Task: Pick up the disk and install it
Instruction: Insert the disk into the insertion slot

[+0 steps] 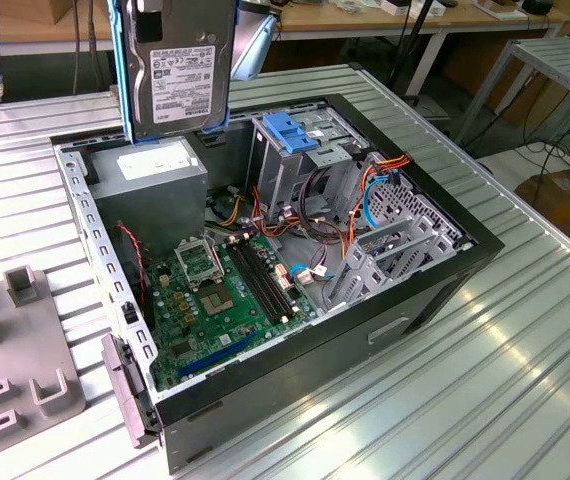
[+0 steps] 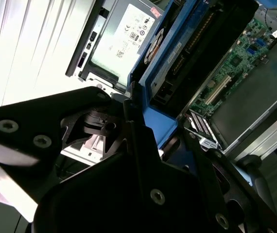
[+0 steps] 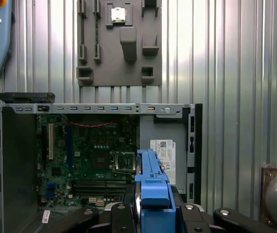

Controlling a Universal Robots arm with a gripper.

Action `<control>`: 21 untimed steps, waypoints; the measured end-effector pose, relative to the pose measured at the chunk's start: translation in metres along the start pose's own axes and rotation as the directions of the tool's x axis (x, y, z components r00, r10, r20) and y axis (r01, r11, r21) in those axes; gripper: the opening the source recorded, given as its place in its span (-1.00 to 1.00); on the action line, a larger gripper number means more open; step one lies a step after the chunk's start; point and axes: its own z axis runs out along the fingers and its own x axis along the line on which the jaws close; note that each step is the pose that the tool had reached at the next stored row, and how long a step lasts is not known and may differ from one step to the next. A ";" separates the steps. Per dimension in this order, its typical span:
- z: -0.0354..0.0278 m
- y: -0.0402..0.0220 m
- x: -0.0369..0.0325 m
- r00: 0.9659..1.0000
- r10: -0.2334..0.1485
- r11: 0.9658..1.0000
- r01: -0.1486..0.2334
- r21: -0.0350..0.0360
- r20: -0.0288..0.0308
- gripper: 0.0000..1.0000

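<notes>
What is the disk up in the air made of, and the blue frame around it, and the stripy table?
The disk looks like silvery metal, dull and smooth, with a white paper-like label. The blue frame looks like plastic: even colour, soft shine, moulded edges. The table seems bare metal, perhaps aluminium: its ridges glint brightly.

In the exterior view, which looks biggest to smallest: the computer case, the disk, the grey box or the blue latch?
Largest: computer case.
Next: disk and grey box, about alike; the disk hangs raised, so no ranking.
Smallest: blue latch.
</notes>
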 end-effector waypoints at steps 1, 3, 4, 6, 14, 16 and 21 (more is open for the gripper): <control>0.0000 0.0000 0.0005 1.000 0.000 1.000 0.000 0.000 0.000 -0.26; 0.0000 0.0000 0.0016 1.000 0.000 1.000 0.000 0.000 0.000 -0.26; 0.0001 0.0000 0.0021 1.000 0.000 1.000 0.000 0.000 0.000 -0.26; 0.0001 -0.0001 0.0031 1.000 0.000 1.000 0.000 0.000 0.000 -0.26; 0.0002 -0.0005 0.0068 1.000 0.000 1.000 0.000 0.000 0.000 -0.26; 0.0003 -0.0007 0.0076 1.000 0.000 1.000 0.000 0.000 0.000 -0.26; 0.0003 -0.0012 0.0089 1.000 0.000 1.000 0.000 0.000 -0.001 -0.26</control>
